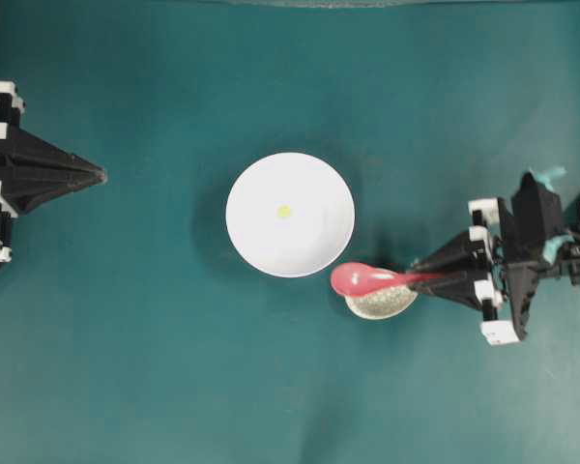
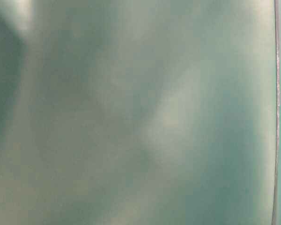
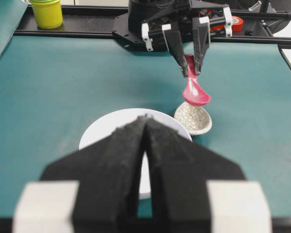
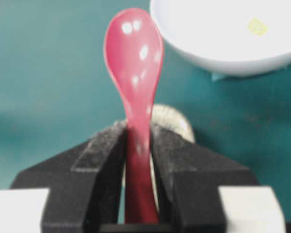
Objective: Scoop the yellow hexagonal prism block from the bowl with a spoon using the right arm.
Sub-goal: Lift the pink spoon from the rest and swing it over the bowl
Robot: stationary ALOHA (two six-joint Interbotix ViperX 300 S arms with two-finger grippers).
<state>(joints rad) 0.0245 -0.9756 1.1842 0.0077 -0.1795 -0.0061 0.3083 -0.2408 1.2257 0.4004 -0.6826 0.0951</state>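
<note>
the right end effector is clamped on the handle of the pink-red spoon, its two pads pinching the handle from either side, scoop pointing toward the white bowl. in the left wrist view the scoop hangs just above the speckled spoon rest, clear of it. the yellow hexagonal prism block lies near the middle of the bowl's floor, well apart from the spoon. the left end effector sits with fingers together at the left side of the green bench, away from the work.

to do this step well, i'd carry the spoon over the near rim with the scoop level, then tilt the tip down so it meets the bowl floor just short of the block. the block is tiny and probably slides easily, so a slow, shallow push toward the far wall should help it ride into the scoop. the bowl is unheld and may skid.
</note>
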